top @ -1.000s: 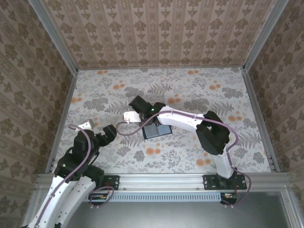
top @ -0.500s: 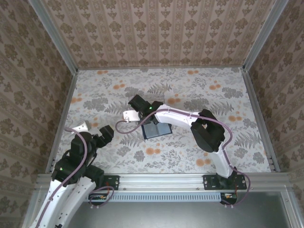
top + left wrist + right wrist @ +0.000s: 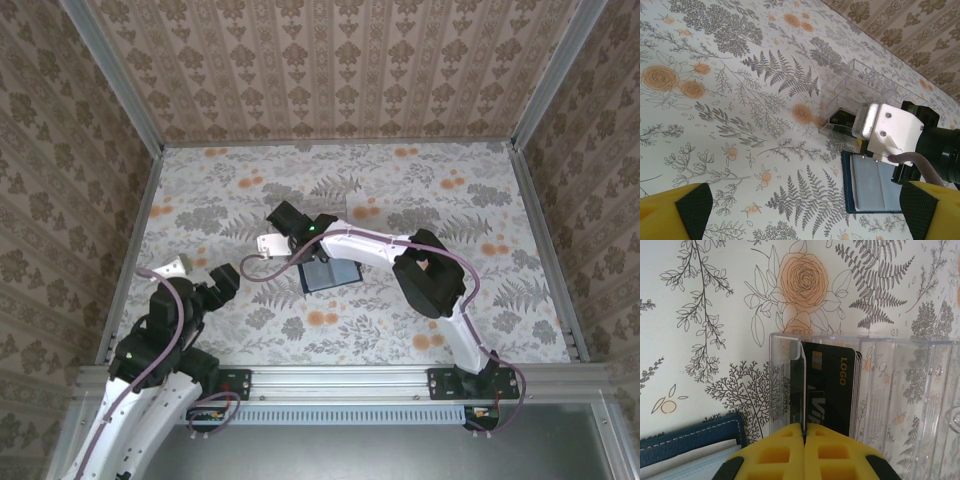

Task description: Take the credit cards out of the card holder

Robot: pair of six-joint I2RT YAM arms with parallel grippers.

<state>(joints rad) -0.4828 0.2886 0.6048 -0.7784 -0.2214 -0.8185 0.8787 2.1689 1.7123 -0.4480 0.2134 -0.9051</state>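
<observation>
You nudged the right gripper (image 3: 804,432) further over the clear box (image 3: 910,390), pinching a dark card (image 3: 803,385) edge-on beside the stowed cards (image 3: 832,385). The card holder (image 3: 690,437) lay open alongside, and the left gripper (image 3: 802,210) sat idle, spread wide.

Ahead of my right pincer (image 3: 804,432) I see the box (image 3: 900,385): clear hard plastic, glossy, with highlights on its walls. The card (image 3: 803,385) nipped in the pincer reads as a thin dark edge; the cards (image 3: 832,390) just right of it are shiny black plastic with gold lettering. Lower left of the pincer, the holder (image 3: 690,439) looks like matt navy leather with pale stitching. The fingers (image 3: 772,455) are matt yellow plastic. The surface (image 3: 715,315) is smooth, matt, printed.
</observation>
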